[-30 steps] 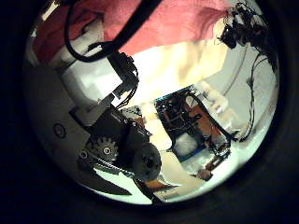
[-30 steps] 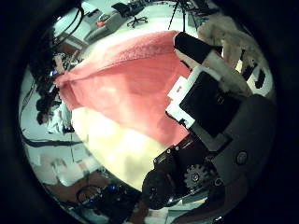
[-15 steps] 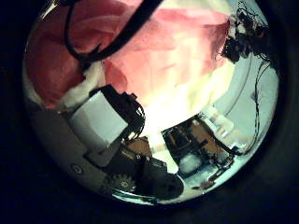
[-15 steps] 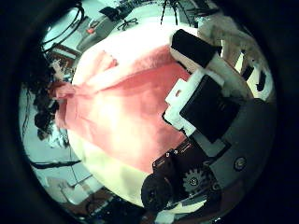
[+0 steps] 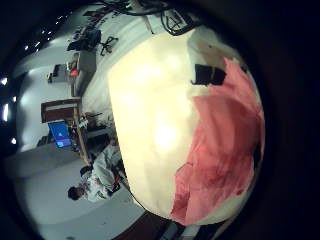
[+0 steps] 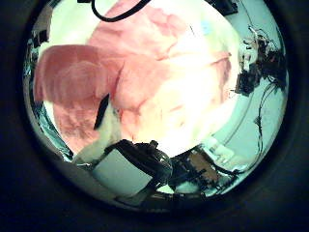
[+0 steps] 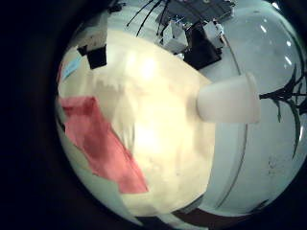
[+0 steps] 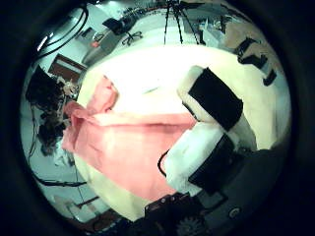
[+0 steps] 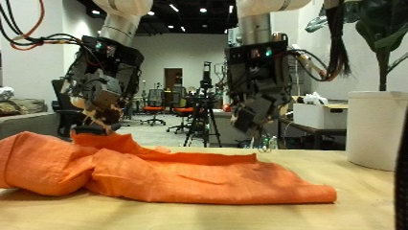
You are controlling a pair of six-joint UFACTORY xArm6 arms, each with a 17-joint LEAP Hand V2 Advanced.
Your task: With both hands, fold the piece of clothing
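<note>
An orange piece of clothing (image 9: 166, 172) lies crumpled and partly folded on the pale wooden table (image 9: 370, 206). My left hand (image 9: 100, 91) hangs just above a raised edge of the cloth, its fingers loose, with no cloth seen between them. My right hand (image 9: 261, 96) hangs higher over the cloth's middle, fingers relaxed and empty. The clothing (image 6: 154, 68) fills the left thumb side palm view. It also lies spread below my right hand's fingers (image 8: 212, 103) as a flat sheet of cloth (image 8: 133, 143).
A tall white container (image 9: 376, 129) stands on the table beyond the cloth's end near my right hand, with a plant (image 9: 376, 29) above it. Office chairs and tripods stand behind the table.
The right thumb side camera has pulled back from the cloth, which now looks smaller there but fills more of the left thumb side view, and lies on the table. My fingers take up less of both thumb side views.
</note>
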